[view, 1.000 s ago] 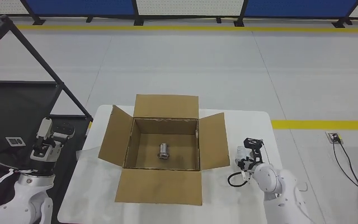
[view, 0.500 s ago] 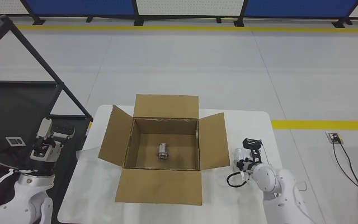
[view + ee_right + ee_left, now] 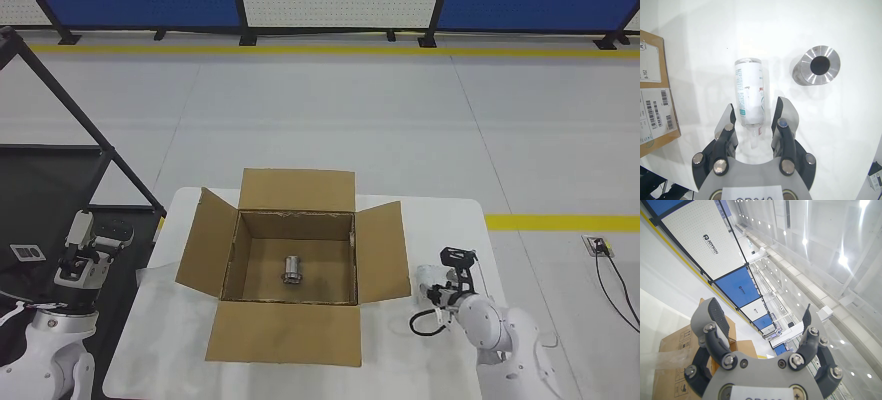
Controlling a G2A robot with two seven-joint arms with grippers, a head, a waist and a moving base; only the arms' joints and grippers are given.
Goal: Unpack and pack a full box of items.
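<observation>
White bottle (image 3: 750,89) lies inside my right gripper (image 3: 755,103), opened wide, not pinching it; my left gripper (image 3: 761,304) is wide open, empty.

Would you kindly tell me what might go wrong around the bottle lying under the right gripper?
1. The bottle lies on its side and the open right gripper straddles only its cap end; a grip there may let it pivot out.
2. The metal cylinder stands upright close by; a rolling bottle or swinging finger could topple it.
3. The box flap lies close and might snag the gripper.
</observation>
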